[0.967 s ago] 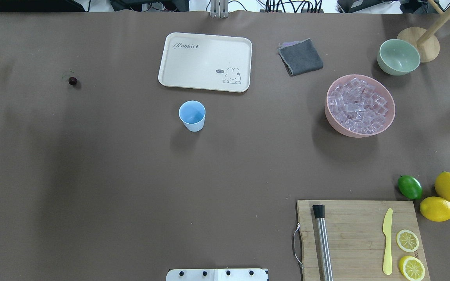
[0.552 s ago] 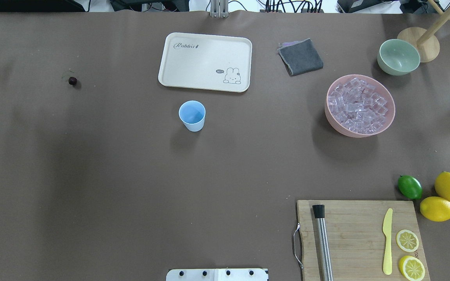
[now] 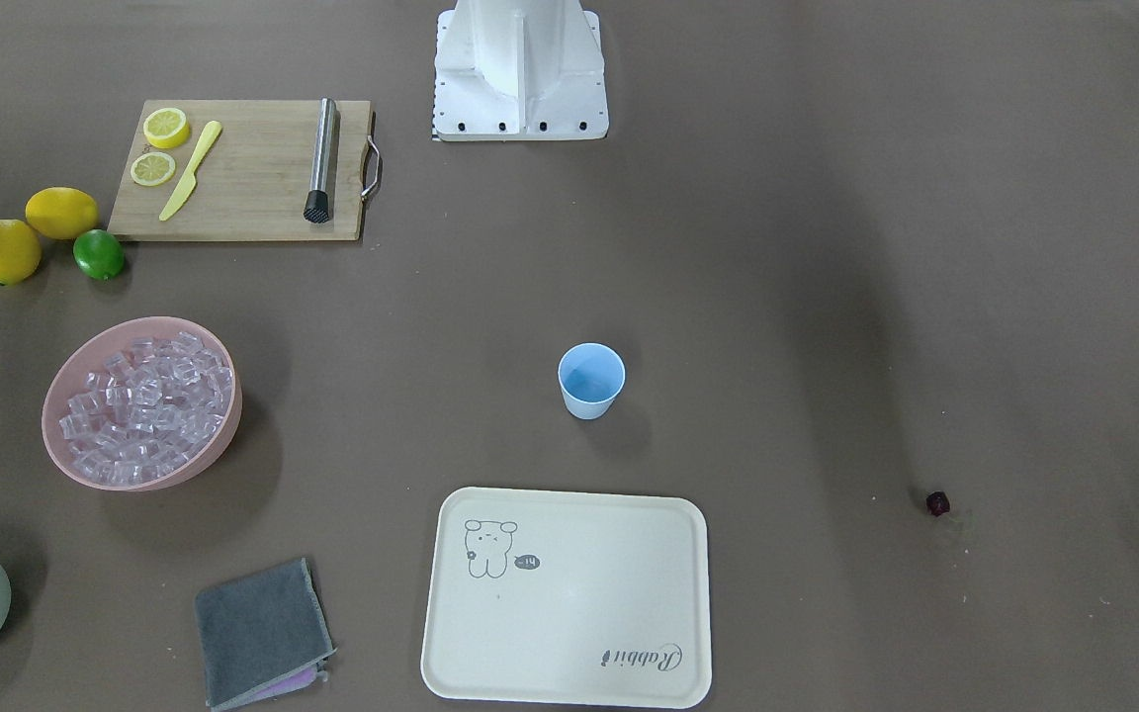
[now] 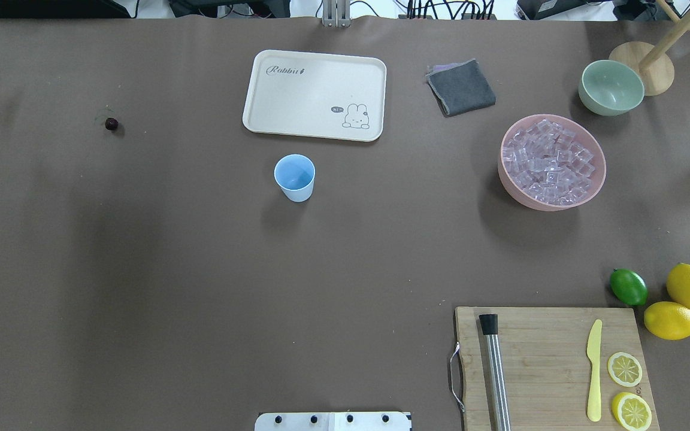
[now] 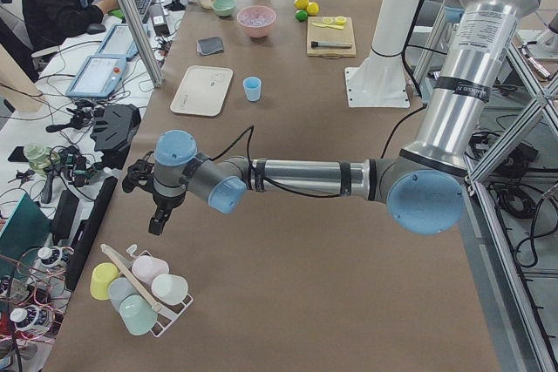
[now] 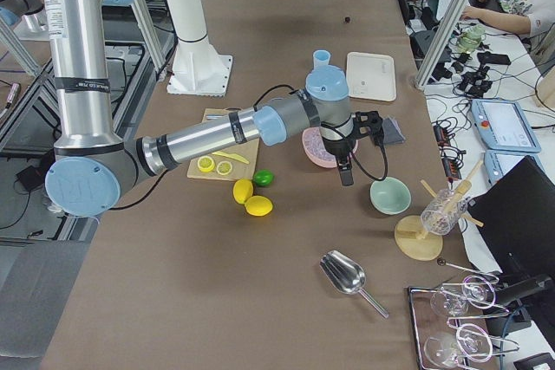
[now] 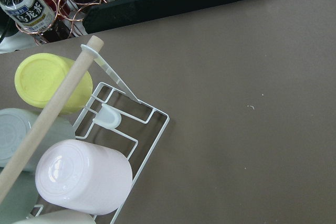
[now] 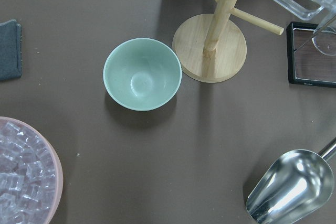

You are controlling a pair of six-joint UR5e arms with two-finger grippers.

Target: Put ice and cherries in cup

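Light-blue cup (image 4: 294,177) stands upright mid-table nr tray (image 4: 315,96), ice (image 4: 551,161) in pink bowl (image 4: 538,204) well to robot's R, cherry (image 4: 111,124) alone far L; L gripper (image 5: 158,222) above cup rack (image 5: 139,289), R gripper (image 6: 346,178) by pink bowl, finger state can't be told for either.

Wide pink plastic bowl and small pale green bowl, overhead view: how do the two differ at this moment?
The wide pink plastic bowl is clearly broader than the small pale green bowl. The pink bowl is full of clear ice cubes; the green bowl is empty. The green bowl sits farther from the robot than the pink bowl, beside a round wooden stand base. Both are round and upright on the brown table.
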